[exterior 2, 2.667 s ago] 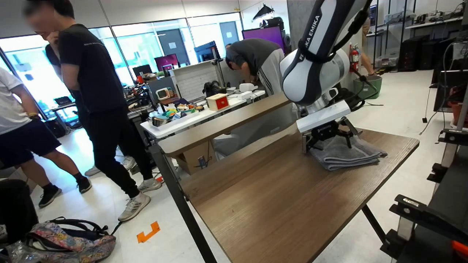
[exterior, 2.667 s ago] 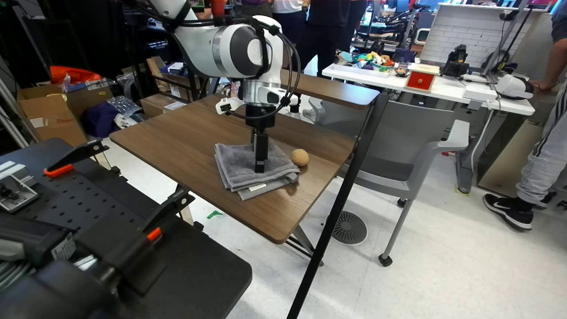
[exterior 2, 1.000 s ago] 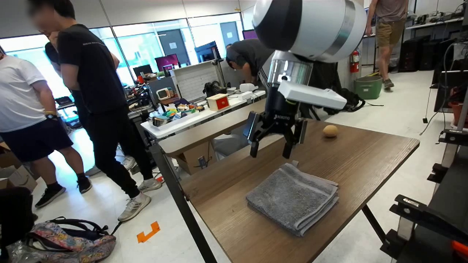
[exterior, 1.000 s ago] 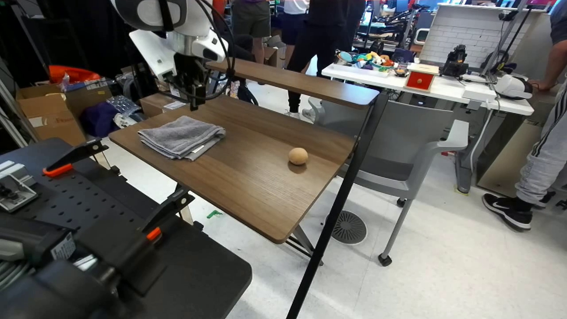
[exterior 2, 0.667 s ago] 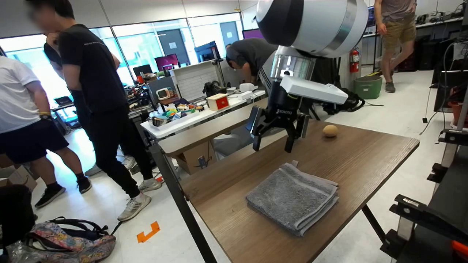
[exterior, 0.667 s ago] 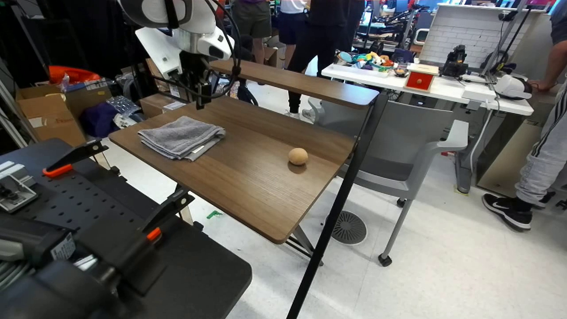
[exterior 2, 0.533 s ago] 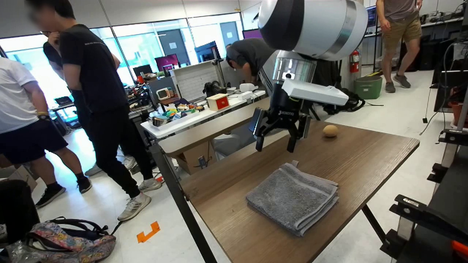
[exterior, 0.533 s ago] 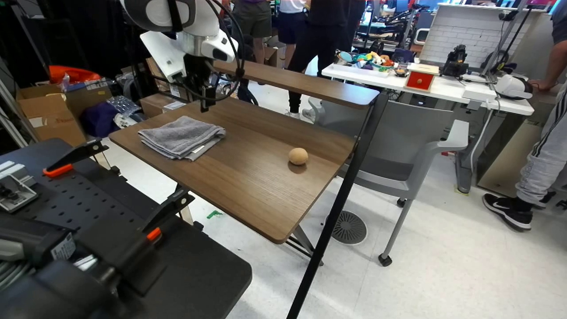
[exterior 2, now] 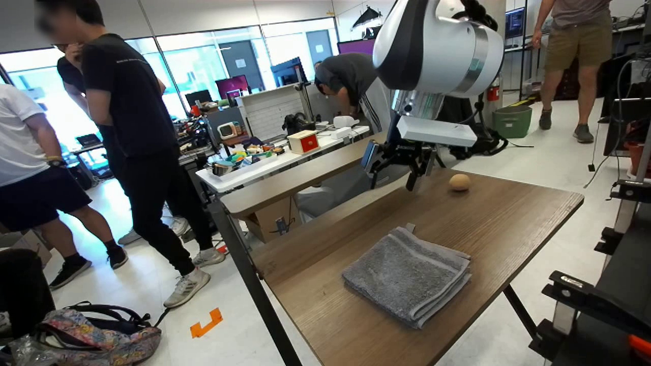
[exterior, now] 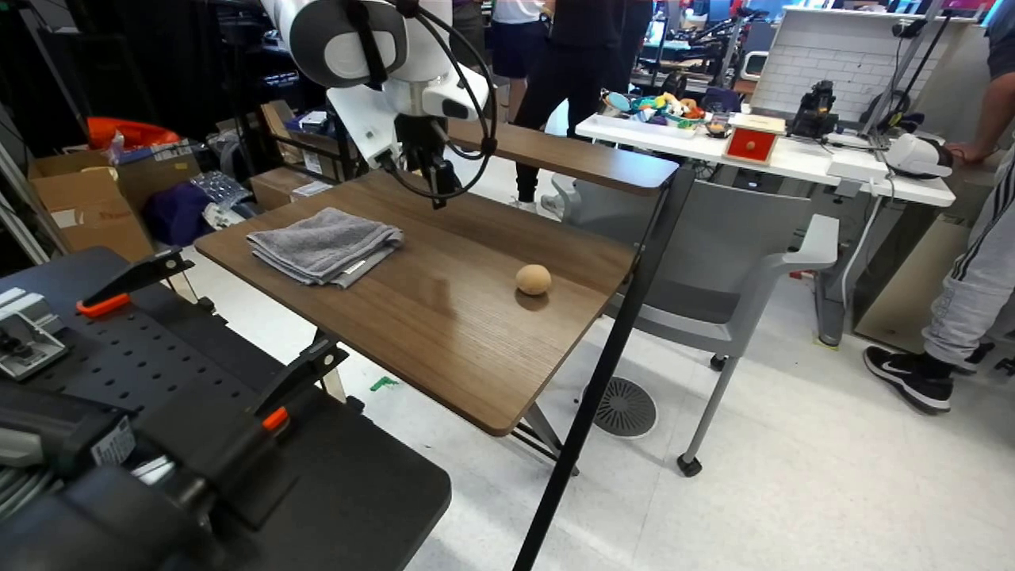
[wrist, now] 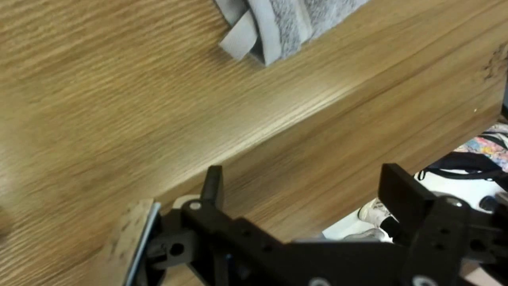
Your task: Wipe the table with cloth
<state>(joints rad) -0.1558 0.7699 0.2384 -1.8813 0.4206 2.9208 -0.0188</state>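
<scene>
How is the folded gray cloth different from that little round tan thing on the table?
Color: the cloth is gray, while the round thing is tan. Shape: the cloth lies folded in flat layers; the round thing is a compact, rounded lump. Size: the cloth covers much more of the table than the round thing does. Both rest on the table, apart from each other, and the robot's open fingers hold neither.

Looks like a robotics lab: robot arm (exterior 2: 442,56), orange-and-black clamps (exterior: 297,382), computer monitors (exterior 2: 232,86), cardboard boxes (exterior: 99,208), people (exterior 2: 129,107) standing about.
</scene>
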